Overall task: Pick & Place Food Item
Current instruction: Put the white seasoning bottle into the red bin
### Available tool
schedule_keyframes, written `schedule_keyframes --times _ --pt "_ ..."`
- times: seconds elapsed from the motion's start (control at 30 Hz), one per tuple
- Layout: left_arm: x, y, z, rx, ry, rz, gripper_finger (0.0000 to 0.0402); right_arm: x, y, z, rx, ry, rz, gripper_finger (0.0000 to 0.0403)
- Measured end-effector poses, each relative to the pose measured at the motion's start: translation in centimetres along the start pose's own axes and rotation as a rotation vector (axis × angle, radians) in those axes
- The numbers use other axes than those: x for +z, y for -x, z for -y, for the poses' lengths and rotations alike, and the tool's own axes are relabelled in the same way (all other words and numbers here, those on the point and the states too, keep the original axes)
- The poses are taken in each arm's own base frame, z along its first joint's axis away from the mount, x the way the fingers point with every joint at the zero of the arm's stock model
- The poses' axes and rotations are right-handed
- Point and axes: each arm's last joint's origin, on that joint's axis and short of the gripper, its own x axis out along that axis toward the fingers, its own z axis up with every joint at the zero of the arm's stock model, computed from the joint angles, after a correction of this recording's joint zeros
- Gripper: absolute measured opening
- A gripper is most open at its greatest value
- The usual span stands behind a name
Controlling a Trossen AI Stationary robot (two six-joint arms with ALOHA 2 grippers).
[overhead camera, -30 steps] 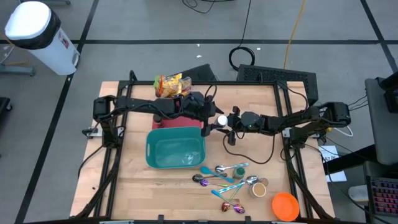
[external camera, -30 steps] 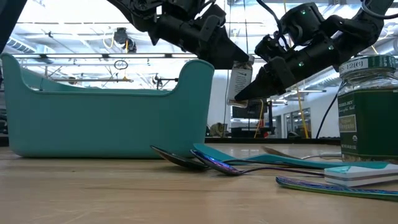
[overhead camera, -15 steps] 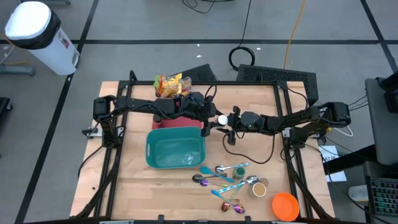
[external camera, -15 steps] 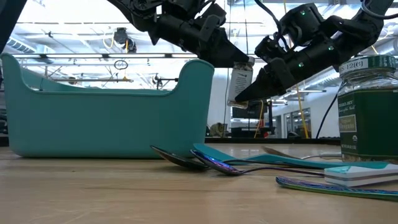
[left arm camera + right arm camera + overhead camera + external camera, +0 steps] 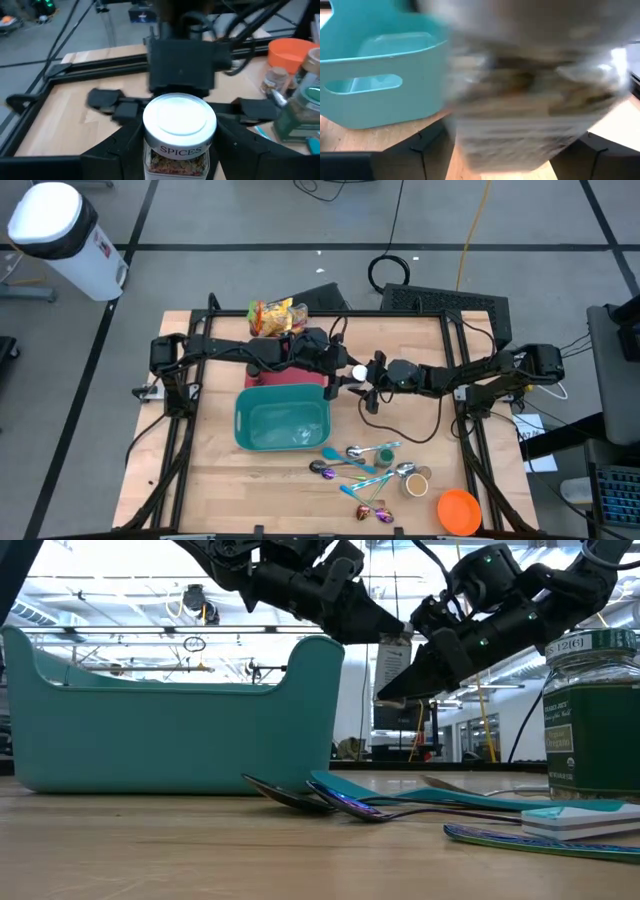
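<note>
A glass spice jar [image 5: 357,372] with a white lid and a "SPICES" label [image 5: 180,150] hangs in the air between my two grippers, to the right of the teal bin [image 5: 282,425]. My left gripper [image 5: 343,372] comes from the table's left and is shut on the jar. My right gripper [image 5: 368,374] comes from the table's right. Its open fingers [image 5: 420,150] stand on either side of the jar's body [image 5: 525,100]. In the low view the jar [image 5: 392,665] sits between both arms' fingertips, well above the table. My left gripper pinches the jar's glass body just under the lid [image 5: 150,150] between its two fingers, one on each side. The fingers come from the table's left, slanting down. The jar stands upright with its lid up, lifted clear of the table. My right gripper's fingers flank the jar; I cannot tell whether they touch it.
The teal bin stands at the table's middle. A chip bag [image 5: 275,315] lies at the far edge. Several spoons [image 5: 360,460], a green-labelled jar [image 5: 415,480] and an orange bowl [image 5: 459,510] lie near the front right.
The jar has shifted a little toward the table's right and slightly up, with my left gripper still shut on it. It stays upright.
</note>
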Motion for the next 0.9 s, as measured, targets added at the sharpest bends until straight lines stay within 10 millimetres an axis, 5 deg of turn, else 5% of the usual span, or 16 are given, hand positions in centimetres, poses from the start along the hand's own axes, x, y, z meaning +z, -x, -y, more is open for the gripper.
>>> schedule_keyframes --times 0.2,0.43,0.67,0.9 --pt "1.0 2.5 -1.4 0.054 0.036 -0.041 0.0207 0.0 0.0 0.1 -0.011 -0.031 -0.008 0.0283" --pt "1.5 8.3 -3.1 0.197 0.047 -0.007 0.0207 -0.4 0.0 0.0 0.008 -0.030 -0.041 0.0280" --pt "-2.0 13.7 -2.6 0.300 0.116 0.056 0.0207 -0.5 0.0 0.0 -0.001 -0.028 -0.048 0.0282" --pt "-6.9 16.1 -1.7 0.417 0.224 0.023 0.0207 -0.4 0.0 0.0 -0.002 -0.029 -0.041 0.0283"
